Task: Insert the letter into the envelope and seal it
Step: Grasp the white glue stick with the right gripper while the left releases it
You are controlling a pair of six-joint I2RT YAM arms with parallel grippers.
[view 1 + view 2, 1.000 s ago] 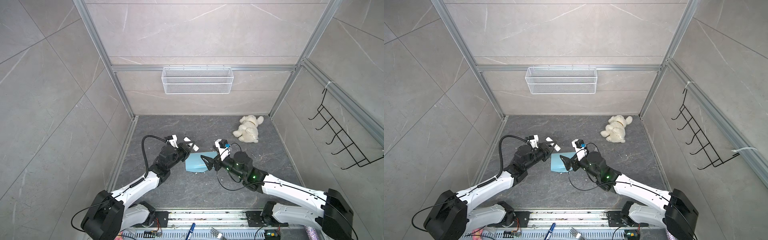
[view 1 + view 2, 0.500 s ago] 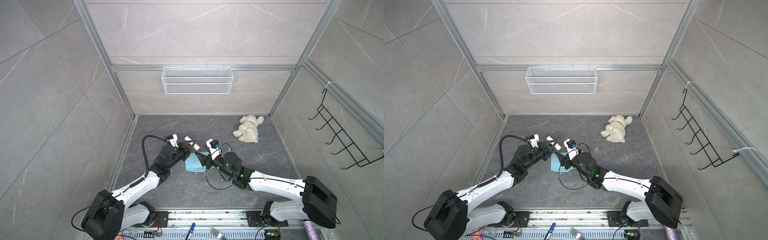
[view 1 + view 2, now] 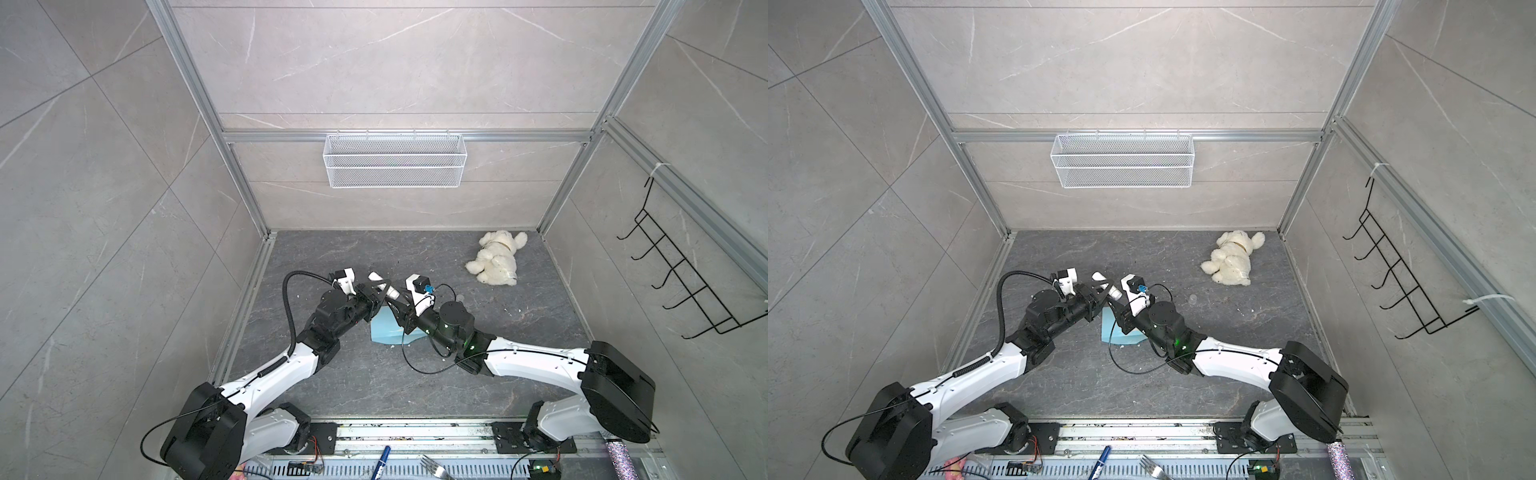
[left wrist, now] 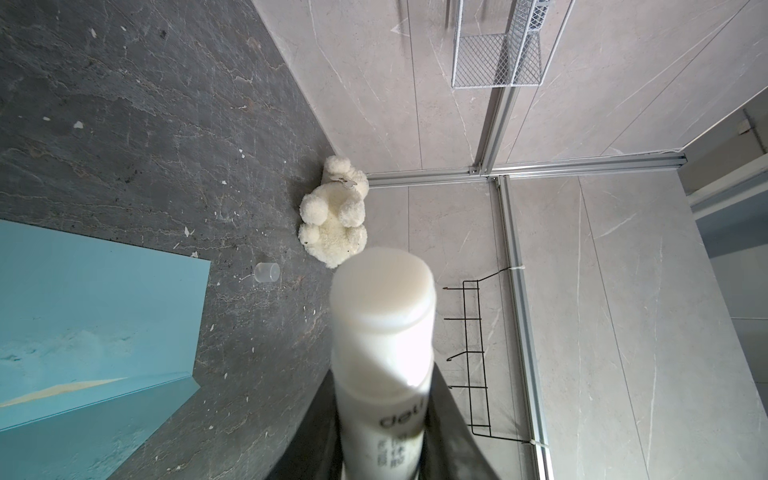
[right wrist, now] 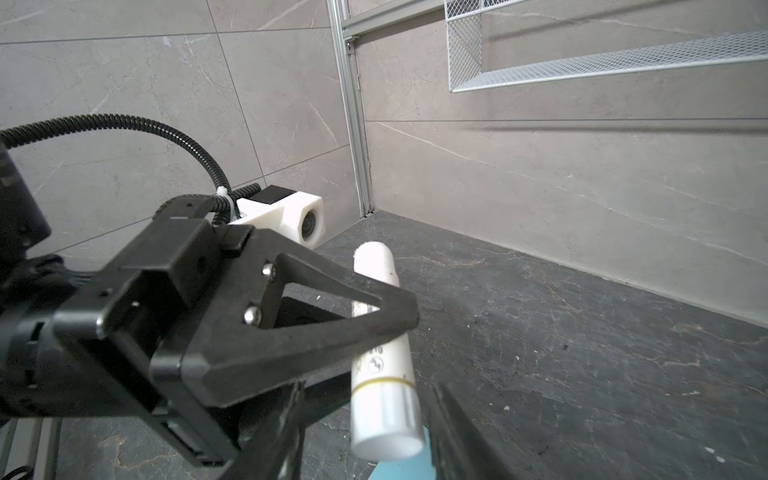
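Both arms reach in from the near rail and meet low over the middle of the dark floor [image 3: 457,374]. The left claw [image 3: 381,291] grips a tilted white glue stick [image 3: 375,277] around its middle. The right claw [image 3: 394,308] brackets the stick's lower end, though whether it actually pinches is unclear. The blue envelope [image 3: 384,330] lies on the floor directly beneath both claws.

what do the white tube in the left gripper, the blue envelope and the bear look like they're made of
The white tube: smooth, faintly glossy plastic by its sheen and printed label, probably a glue stick. The envelope: matte light blue paper, by its crisp folded edges. The bear: cream plush fabric, curly fuzzy pile.
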